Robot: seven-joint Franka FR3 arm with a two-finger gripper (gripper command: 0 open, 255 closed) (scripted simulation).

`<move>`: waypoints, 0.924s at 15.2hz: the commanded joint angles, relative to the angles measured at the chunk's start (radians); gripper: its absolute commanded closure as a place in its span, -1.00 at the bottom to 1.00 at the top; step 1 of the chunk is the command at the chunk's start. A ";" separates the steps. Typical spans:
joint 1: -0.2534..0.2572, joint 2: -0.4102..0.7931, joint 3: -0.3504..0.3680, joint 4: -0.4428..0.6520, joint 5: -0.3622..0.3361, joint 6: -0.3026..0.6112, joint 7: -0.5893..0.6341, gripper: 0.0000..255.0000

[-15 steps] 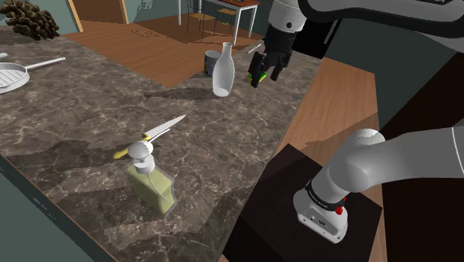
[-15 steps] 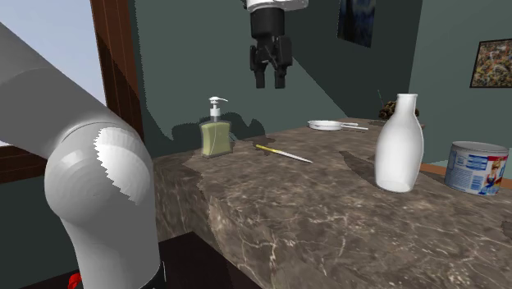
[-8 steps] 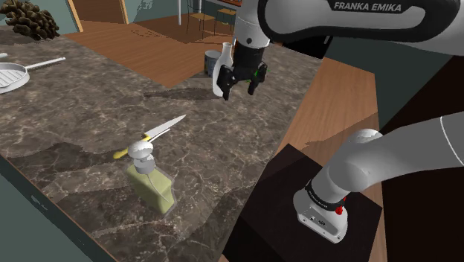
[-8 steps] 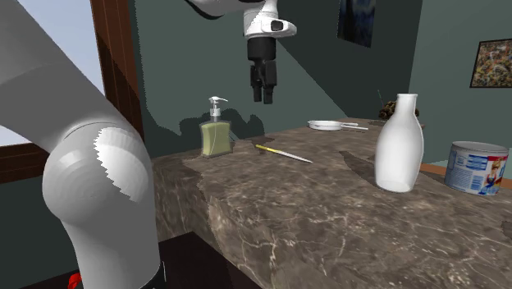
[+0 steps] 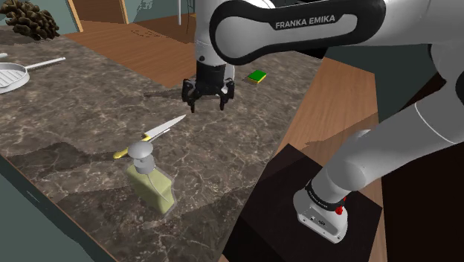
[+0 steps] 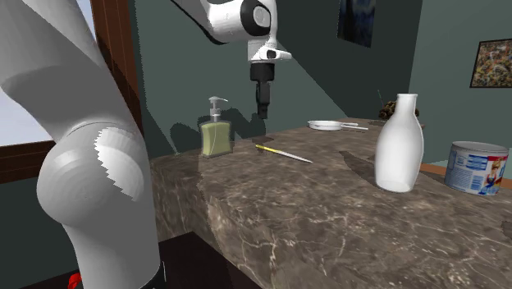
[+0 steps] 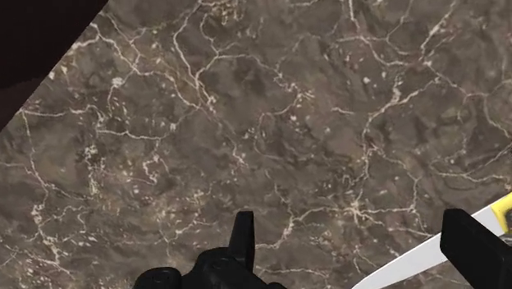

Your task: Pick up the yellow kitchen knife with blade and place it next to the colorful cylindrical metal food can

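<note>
The gripper hangs above the marble counter, fingers wide apart and empty. Its arm reads FRANKA EMIKA. The yellow-handled knife lies flat nearby, beside the soap dispenser. Open marble separates it from the can, whose label is unreadable.

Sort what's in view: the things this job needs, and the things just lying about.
Job:
yellow-handled knife
food can
gripper

Lying about:
soap dispenser
white bottle
frying pan
green sponge
</note>
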 commanded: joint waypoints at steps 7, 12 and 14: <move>-0.001 0.356 0.113 0.208 -0.168 0.086 0.393 -1.00; 0.075 0.595 0.095 0.398 -0.297 0.085 0.611 -1.00; 0.116 0.686 0.074 0.486 -0.336 0.075 0.681 -1.00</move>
